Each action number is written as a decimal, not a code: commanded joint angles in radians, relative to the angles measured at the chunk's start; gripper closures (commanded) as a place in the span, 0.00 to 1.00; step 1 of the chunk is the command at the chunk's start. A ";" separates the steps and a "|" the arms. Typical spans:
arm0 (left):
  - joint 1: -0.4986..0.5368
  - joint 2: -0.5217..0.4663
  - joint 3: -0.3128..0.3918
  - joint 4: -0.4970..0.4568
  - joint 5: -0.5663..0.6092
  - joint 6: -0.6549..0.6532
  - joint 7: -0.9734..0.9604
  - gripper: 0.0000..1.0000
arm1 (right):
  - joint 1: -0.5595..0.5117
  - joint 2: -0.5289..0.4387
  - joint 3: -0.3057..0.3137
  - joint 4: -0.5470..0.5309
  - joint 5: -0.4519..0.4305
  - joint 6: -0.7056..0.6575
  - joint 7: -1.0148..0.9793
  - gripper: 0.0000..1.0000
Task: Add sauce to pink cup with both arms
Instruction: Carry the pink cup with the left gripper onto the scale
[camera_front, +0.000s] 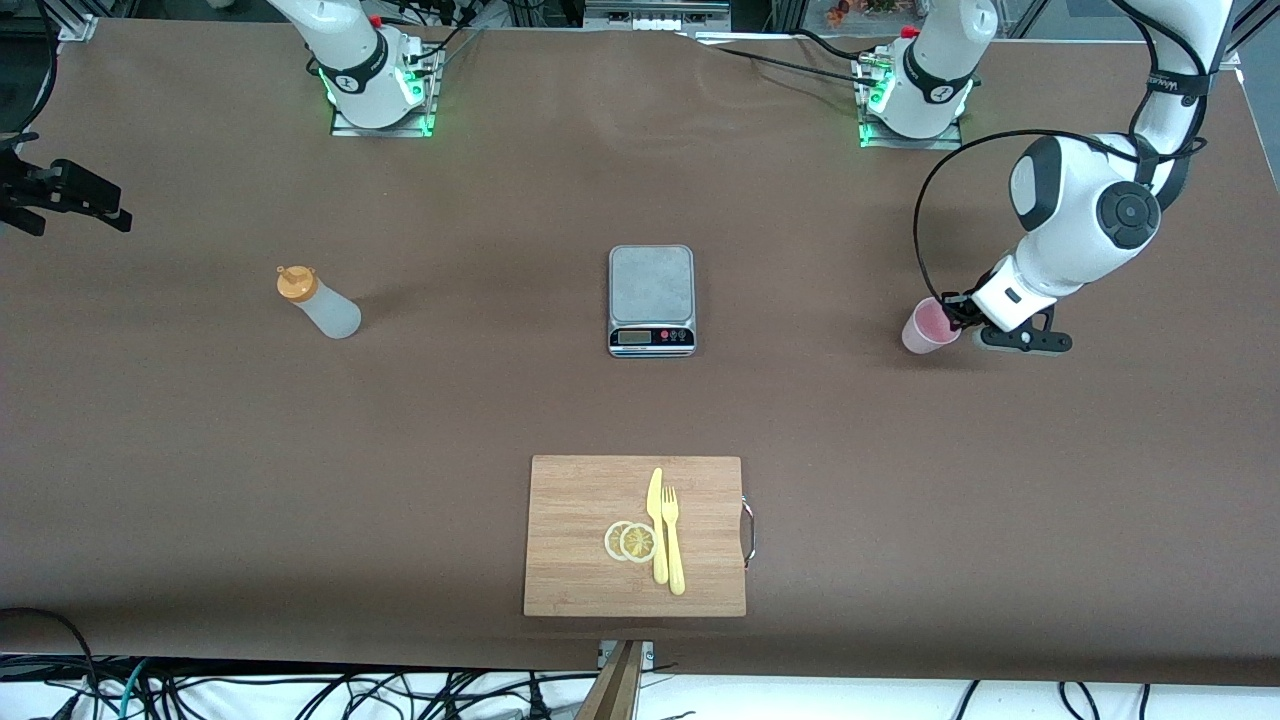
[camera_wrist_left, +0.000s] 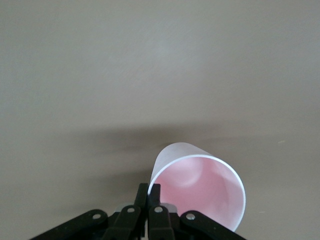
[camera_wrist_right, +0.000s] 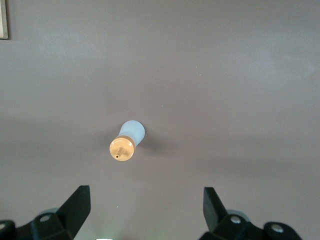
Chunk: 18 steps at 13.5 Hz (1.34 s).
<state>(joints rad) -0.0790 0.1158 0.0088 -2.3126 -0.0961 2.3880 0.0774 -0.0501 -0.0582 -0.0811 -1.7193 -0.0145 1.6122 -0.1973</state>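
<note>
Brown table covering (camera_front: 450, 420), spanning the whole work surface. Small grey digital kitchen scale (camera_front: 651, 300), square plate, display facing the front camera, near the table's middle. Rectangular bamboo cutting board (camera_front: 580, 500) with metal handle, nearer the front camera than the scale. On it: yellow plastic knife (camera_front: 656, 525), yellow plastic fork (camera_front: 673, 540), two overlapping lemon slices (camera_front: 631, 541) beside the knife.

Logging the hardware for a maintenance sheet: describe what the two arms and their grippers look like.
Both are white jointed arms with rounded links. The left arm has dark grey round joint caps, dark lettering on its upper link and a black cable looping beside it. Its left gripper is black, with slim fingers on screwed linkages. The right gripper is black too, with wedge-shaped fingers. The bases glow green.
</note>
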 joint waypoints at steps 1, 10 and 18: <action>-0.125 0.002 0.004 0.106 -0.028 -0.104 -0.089 1.00 | -0.007 0.001 0.001 0.007 0.007 -0.003 -0.002 0.00; -0.527 0.174 0.003 0.370 -0.030 -0.158 -0.483 1.00 | -0.008 0.001 0.001 0.007 0.007 -0.003 -0.002 0.00; -0.671 0.301 0.005 0.483 -0.108 -0.130 -0.715 1.00 | -0.008 0.001 0.000 0.007 0.007 -0.003 -0.004 0.00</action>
<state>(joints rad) -0.7262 0.3868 -0.0026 -1.8630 -0.1742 2.2591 -0.6059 -0.0504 -0.0581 -0.0820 -1.7193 -0.0143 1.6122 -0.1973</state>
